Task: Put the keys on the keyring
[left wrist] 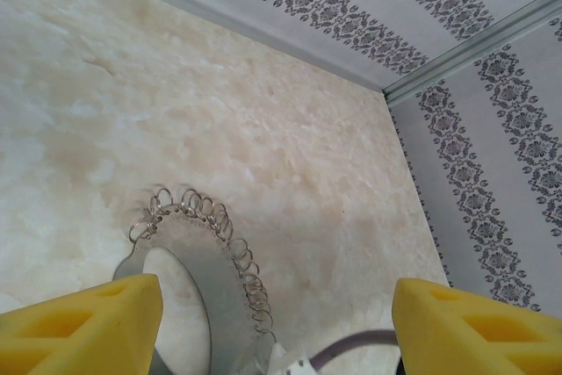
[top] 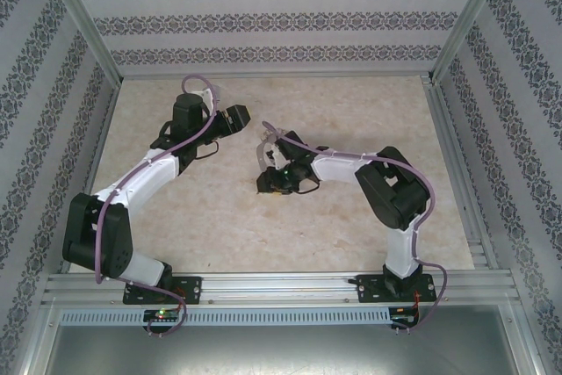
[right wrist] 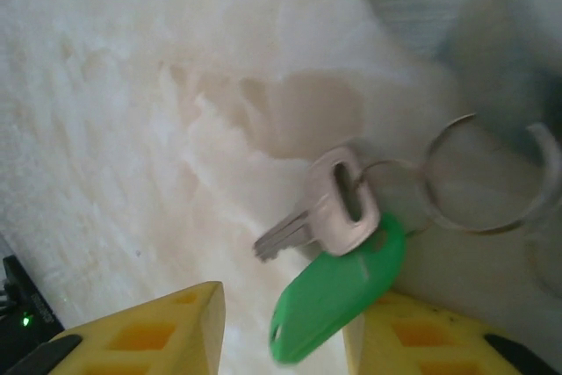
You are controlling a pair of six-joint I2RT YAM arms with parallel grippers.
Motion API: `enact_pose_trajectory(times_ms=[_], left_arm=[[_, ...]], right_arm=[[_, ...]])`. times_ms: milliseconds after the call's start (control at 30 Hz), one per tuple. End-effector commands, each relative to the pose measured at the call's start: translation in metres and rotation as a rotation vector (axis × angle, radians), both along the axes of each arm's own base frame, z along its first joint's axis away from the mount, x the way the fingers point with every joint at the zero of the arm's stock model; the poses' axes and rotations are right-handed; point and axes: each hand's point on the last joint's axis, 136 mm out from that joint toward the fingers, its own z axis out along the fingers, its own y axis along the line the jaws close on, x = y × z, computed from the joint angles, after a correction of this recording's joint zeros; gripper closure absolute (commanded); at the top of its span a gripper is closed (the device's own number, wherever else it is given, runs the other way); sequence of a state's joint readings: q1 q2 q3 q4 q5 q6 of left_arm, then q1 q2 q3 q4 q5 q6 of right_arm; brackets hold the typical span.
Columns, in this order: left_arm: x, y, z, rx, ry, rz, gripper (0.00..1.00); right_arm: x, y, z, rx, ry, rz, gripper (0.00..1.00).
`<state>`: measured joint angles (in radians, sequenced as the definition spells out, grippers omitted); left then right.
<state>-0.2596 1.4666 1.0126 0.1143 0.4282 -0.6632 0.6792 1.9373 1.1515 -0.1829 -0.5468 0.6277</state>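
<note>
The pale stone table (top: 351, 111) is the biggest thing, and it spreads out under the keyring (left wrist: 237, 248). The keyring is a big thin silver loop with lots of little silver rings hooked all round it, flat and stiff. My left gripper (top: 235, 117) is just to the left of the keyring. Its yellow fingers (left wrist: 79, 327) are wide apart, with nothing in them. My right gripper (top: 274, 182) is close to the keyring, on the near side. It is partly open. The keys (right wrist: 327, 215) are right at its tips: one small silver key joined to a bright green plastic tag (right wrist: 338, 292). The tag leans on one finger (right wrist: 421, 340) and is not squeezed by both. A thin, blurry wire ring (right wrist: 485, 183) is joined to the key.
</note>
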Motion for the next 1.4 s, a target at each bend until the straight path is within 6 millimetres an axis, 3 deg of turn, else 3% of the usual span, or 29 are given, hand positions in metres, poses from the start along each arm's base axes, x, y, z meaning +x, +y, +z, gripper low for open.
enact_pose_trajectory(times_ms=[0,167,300,533,700,900,1200,1367], left_arm=[[0.006,0.008,0.008,-0.001,-0.039,0.030,0.30],[0.006,0.007,0.008,0.003,-0.038,0.028,0.29],[0.006,0.006,0.008,0.008,-0.041,0.022,0.29],[0.003,0.000,0.000,0.021,-0.021,-0.002,0.28],[-0.007,-0.010,-0.019,0.034,0.021,-0.038,0.28],[-0.014,-0.009,-0.033,0.046,0.041,-0.032,0.27],[-0.013,-0.007,-0.032,0.056,0.036,-0.026,0.27],[-0.012,-0.007,-0.031,0.057,0.033,-0.024,0.27]], right_arm=[[-0.002,0.005,0.040,0.067,-0.082,0.031,0.54],[-0.001,-0.006,0.071,0.093,-0.135,0.023,0.52],[0.001,-0.024,0.082,0.088,-0.173,-0.012,0.52],[0.007,-0.062,0.077,0.066,-0.188,-0.099,0.51],[0.018,-0.085,0.066,0.057,-0.177,-0.170,0.50],[0.040,-0.072,0.055,0.075,-0.173,-0.163,0.50],[0.082,-0.040,0.038,0.125,-0.182,-0.123,0.50],[0.089,-0.019,0.038,0.220,-0.174,-0.060,0.51]])
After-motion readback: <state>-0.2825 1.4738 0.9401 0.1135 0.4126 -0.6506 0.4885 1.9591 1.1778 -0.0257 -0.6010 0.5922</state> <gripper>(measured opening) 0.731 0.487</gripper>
